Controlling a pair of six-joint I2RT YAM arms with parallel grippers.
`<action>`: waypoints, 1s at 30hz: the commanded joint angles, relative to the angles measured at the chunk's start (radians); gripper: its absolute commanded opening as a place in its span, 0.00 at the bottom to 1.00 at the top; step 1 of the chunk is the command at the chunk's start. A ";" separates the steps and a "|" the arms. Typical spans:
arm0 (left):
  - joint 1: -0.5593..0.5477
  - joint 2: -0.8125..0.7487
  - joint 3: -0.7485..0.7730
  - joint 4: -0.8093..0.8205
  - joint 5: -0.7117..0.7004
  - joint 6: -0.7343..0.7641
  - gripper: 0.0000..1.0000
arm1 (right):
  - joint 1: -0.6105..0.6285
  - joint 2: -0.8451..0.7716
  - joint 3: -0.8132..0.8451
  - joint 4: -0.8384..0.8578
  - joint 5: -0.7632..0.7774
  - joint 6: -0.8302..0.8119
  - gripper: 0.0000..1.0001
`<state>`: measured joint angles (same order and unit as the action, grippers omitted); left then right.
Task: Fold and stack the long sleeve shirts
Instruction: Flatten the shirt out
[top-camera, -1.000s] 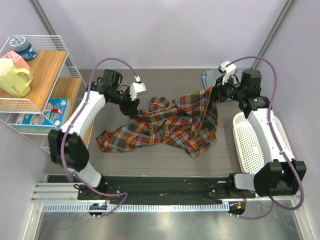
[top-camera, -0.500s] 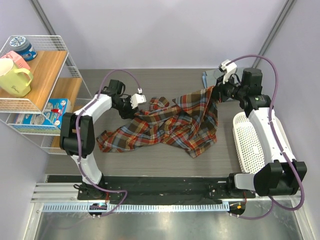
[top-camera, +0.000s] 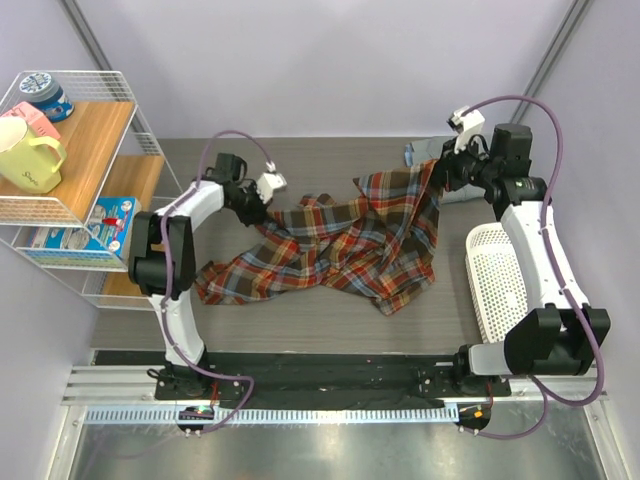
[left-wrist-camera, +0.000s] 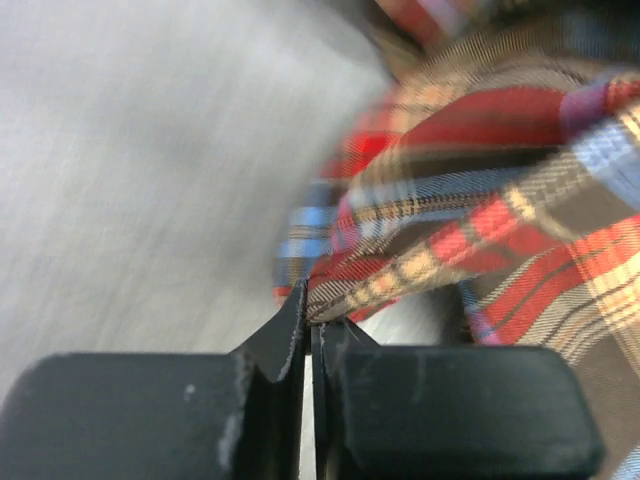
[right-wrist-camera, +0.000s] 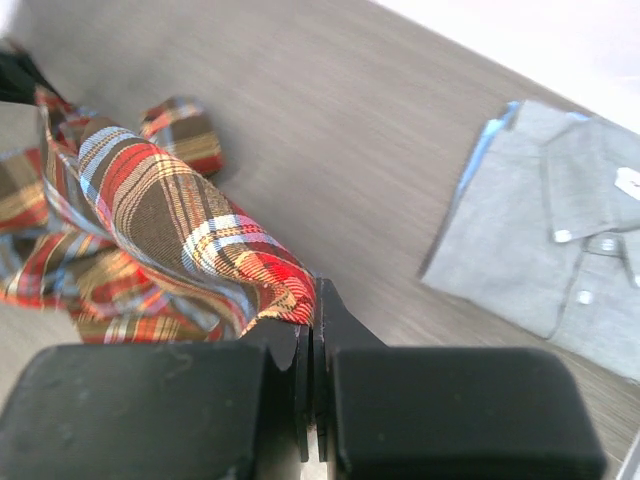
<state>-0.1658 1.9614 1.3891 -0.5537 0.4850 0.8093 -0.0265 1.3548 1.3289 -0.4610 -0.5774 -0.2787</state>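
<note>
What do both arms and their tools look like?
Both arms have white shells and black joints: left arm, right arm. A purple cable loops along each. The left tool and right tool have blocky black fingers tapering to wedges.

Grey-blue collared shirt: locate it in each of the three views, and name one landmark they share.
Top external: the grey-blue shirt is at the upper right, just beyond the raised plaid corner and partly hidden.
Left wrist: not in it.
Right wrist: it lies folded on the right side, collar showing.
Shared landmark: the plaid flannel shirt, seen in all three.
</note>
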 joint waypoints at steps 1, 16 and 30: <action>0.104 -0.079 0.197 -0.014 0.130 -0.290 0.00 | -0.035 0.032 0.122 0.103 0.054 0.081 0.01; 0.120 -0.174 0.721 -0.362 -0.178 -0.283 0.00 | -0.044 0.156 0.452 0.335 0.166 0.234 0.01; 0.118 -0.485 0.673 -0.075 -0.298 -0.452 0.00 | -0.043 0.090 0.653 0.409 0.165 0.276 0.01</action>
<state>-0.0643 1.6508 2.0533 -0.7464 0.2306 0.4034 -0.0509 1.5471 1.8790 -0.1864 -0.4591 -0.0113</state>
